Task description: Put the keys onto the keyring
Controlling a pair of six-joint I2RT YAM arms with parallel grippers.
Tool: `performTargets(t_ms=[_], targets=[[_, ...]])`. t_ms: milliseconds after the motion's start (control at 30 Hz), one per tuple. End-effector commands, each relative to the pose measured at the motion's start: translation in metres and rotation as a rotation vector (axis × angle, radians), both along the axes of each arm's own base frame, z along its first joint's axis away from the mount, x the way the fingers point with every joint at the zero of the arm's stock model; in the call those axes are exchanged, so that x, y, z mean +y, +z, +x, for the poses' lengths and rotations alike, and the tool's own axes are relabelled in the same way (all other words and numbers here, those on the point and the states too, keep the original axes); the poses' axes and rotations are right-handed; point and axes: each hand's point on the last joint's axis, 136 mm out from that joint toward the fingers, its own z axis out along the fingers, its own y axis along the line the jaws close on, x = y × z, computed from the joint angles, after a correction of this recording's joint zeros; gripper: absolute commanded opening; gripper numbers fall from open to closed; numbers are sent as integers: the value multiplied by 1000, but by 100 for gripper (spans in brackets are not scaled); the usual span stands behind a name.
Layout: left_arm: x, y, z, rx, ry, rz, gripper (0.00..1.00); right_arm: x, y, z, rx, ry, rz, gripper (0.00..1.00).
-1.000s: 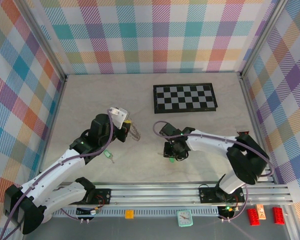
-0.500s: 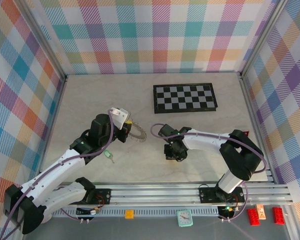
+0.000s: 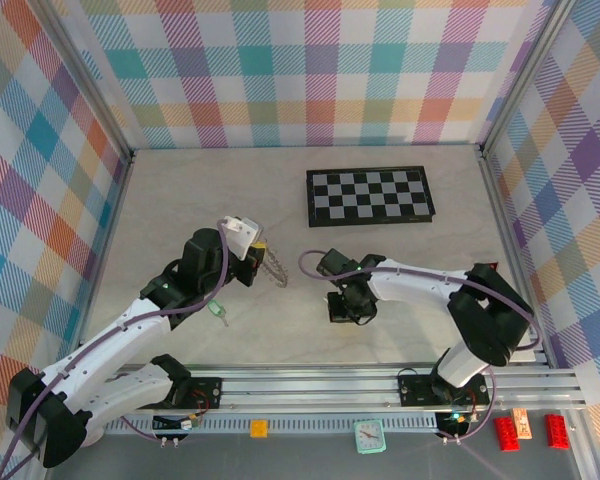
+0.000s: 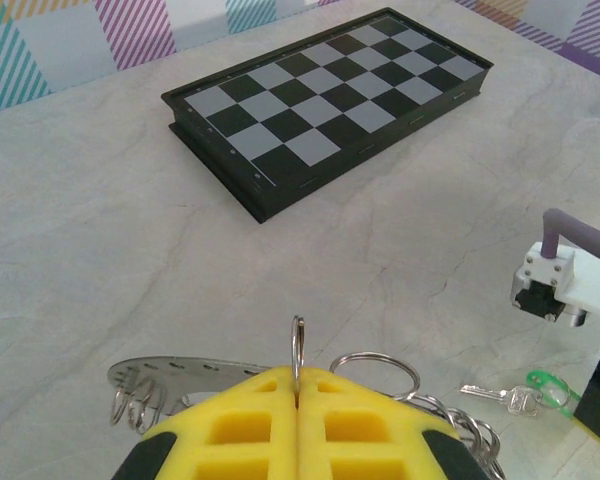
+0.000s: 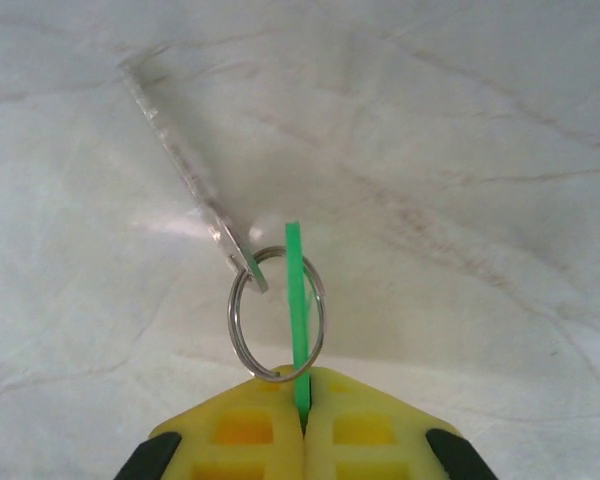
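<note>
My left gripper (image 4: 297, 372) is shut on a thin wire loop of the keyring (image 4: 180, 378), a flat grey plate hung with small rings; from above, the keyring (image 3: 275, 270) hangs just right of that gripper (image 3: 254, 257). My right gripper (image 5: 302, 372) is shut on the green head of one key (image 5: 296, 300), seen edge on. A small split ring (image 5: 238, 330) and the silver blade (image 5: 180, 165) hang from it over the table. From above, this gripper (image 3: 338, 308) sits low, right of the keyring. A second green key (image 3: 218, 312) lies on the table under my left arm.
A black-and-white checkerboard (image 3: 370, 196) lies flat at the back, right of centre. Plaid walls close off the table on three sides. The metal rail (image 3: 310, 385) with both arm bases runs along the near edge.
My right gripper has shut on the green key that lay on the table beside it. The keyring has swung a little in my left gripper, which stayed shut.
</note>
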Motion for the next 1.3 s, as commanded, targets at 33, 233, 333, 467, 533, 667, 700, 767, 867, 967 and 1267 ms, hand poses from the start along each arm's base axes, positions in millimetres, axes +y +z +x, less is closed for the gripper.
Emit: performTargets(t_ms=[33, 233, 333, 467, 533, 667, 700, 767, 867, 967, 1267], targets=[[-9, 15, 1, -49, -36, -20, 0, 5, 4, -24, 77, 73, 57, 6], [-12, 13, 0, -49, -41, -28, 0, -14, -7, -29, 91, 69, -20, 14], [-16, 13, -3, -43, -59, -39, 0, -13, -3, -24, 73, 77, -26, 26], [-17, 15, -3, -52, -64, -37, 0, -13, 8, -12, 42, 77, -7, 34], [-16, 15, -3, -55, -62, -30, 0, -12, 14, -6, 27, 83, 14, 37], [-16, 13, -4, -56, -63, -25, 0, -13, 15, 2, 13, 99, -3, 38], [-16, 13, -4, -56, -63, -25, 0, -11, 16, 4, 10, 105, -1, 38], [-16, 13, -4, -55, -62, -24, 0, -6, 18, 6, 7, 117, 11, 38], [-16, 14, -5, -56, -64, -26, 0, -2, 21, 13, -20, 136, 12, 39], [-16, 12, -5, -51, -63, -25, 0, 8, 22, 18, -36, 166, 47, 42], [-12, 13, -8, -50, -58, -20, 0, 13, 16, 30, -62, 222, 70, 46]])
